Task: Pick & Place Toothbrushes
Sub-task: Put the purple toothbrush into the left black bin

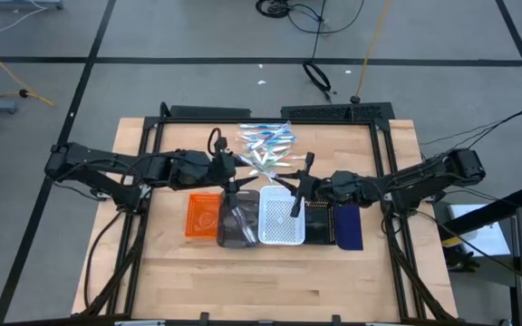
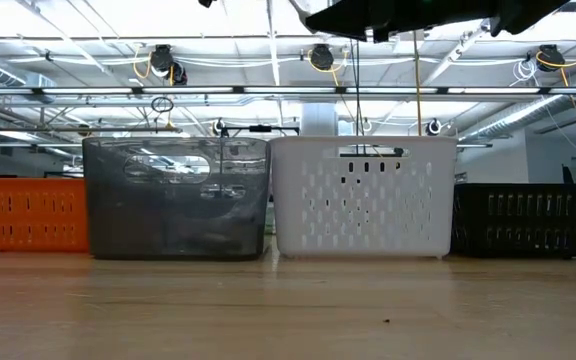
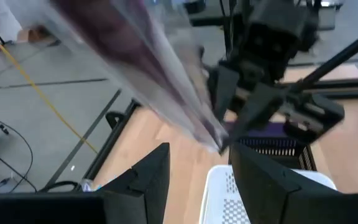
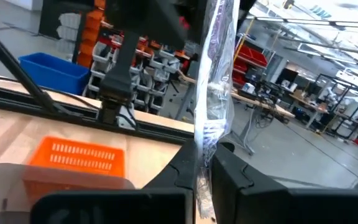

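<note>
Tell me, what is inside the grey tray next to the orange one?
From above, the grey tray seems to hold a clear-wrapped toothbrush, though the left gripper hangs over one end. From table height its cloudy wall shows only vague shapes, so any count stays hidden.

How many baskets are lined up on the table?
4, side by side in one row across the table: orange basket, grey basket, white basket, black basket. None looks hidden.

The worktop is pale wood with a smooth, matt top. On it, the orange tray and the white tray are hard plastic with holes. The grey tray between them is see-through plastic. The toothbrush has a shiny clear wrapper.
</note>
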